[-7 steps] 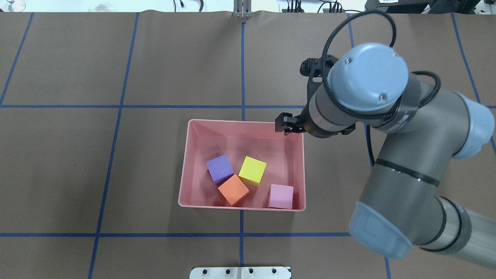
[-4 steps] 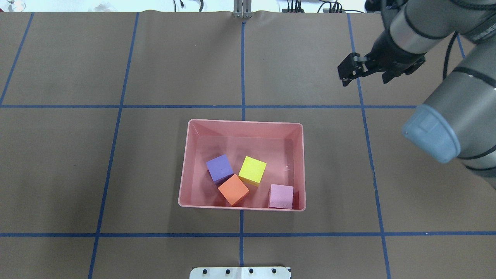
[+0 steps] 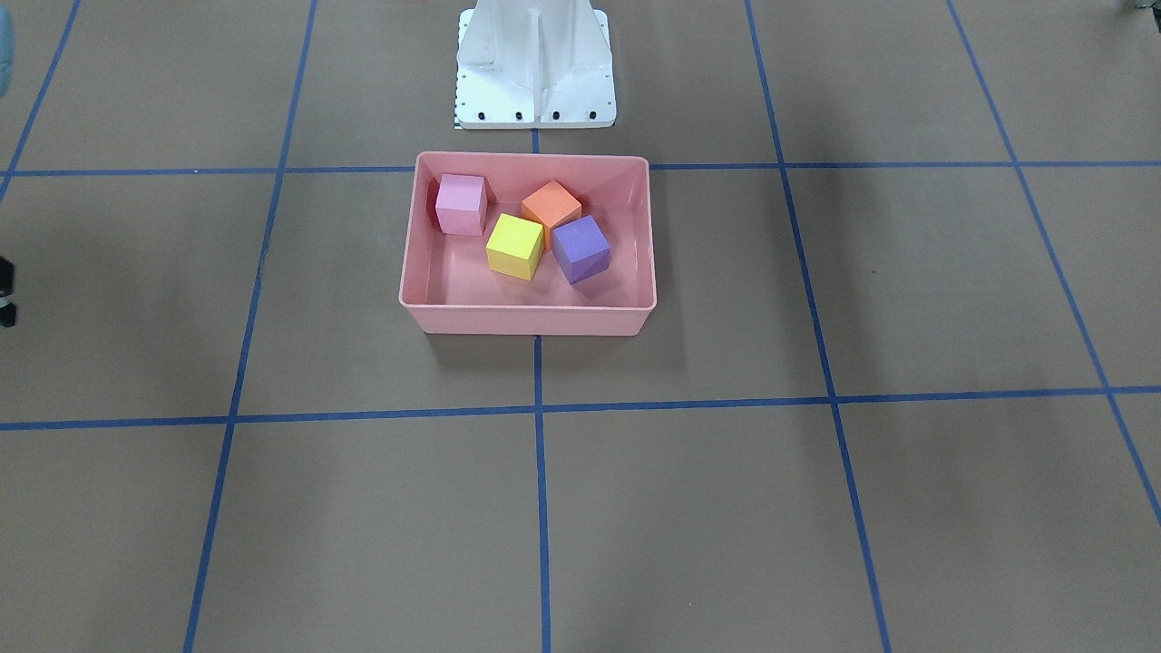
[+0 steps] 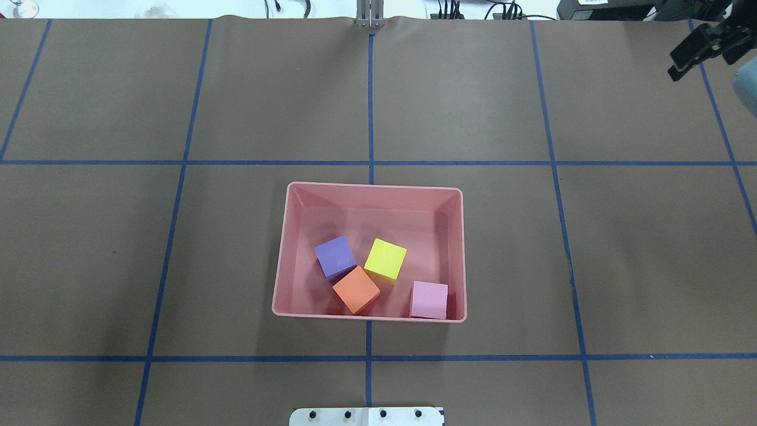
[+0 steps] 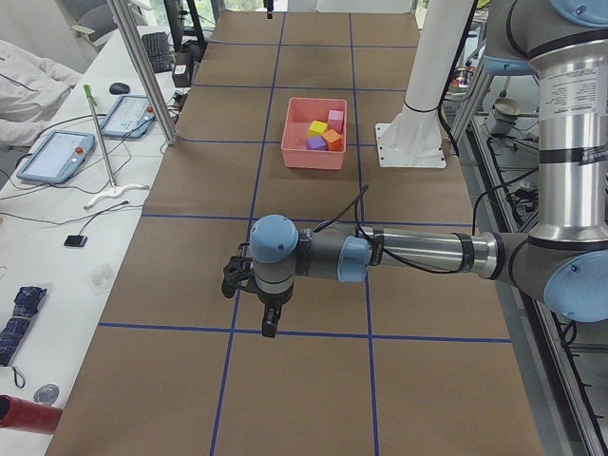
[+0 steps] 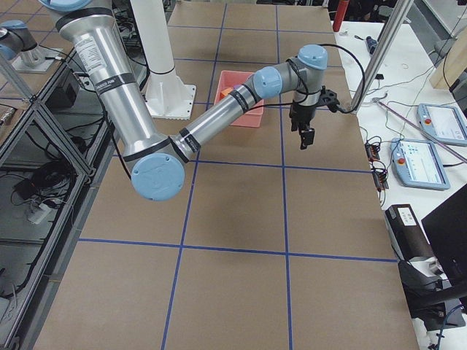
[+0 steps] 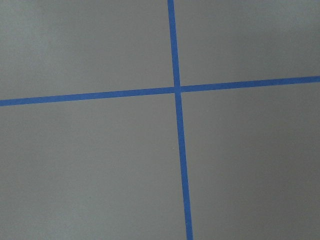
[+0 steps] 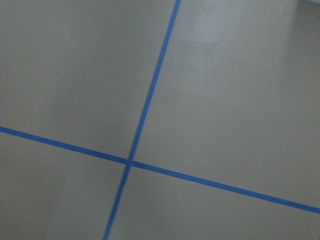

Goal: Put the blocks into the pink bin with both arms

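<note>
The purple block [image 4: 335,255], orange block [image 4: 356,289] and yellow block [image 4: 385,258] huddle together in the pink bin [image 4: 282,254] at mid-bench. The light pink block [image 4: 429,299] sits alone in the right corner nearest the white pedestal [image 3: 535,63]. The right claw [image 4: 701,59] hangs far off right, fingers apart, empty. The left claw [image 5: 252,299] hovers well left; I can't tell its opening.

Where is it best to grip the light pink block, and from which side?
From above: the light pink block sits flat in a corner of the pink bin. Pinch the face toward the orange block and its opposite; another seems tight against the wall.
</note>
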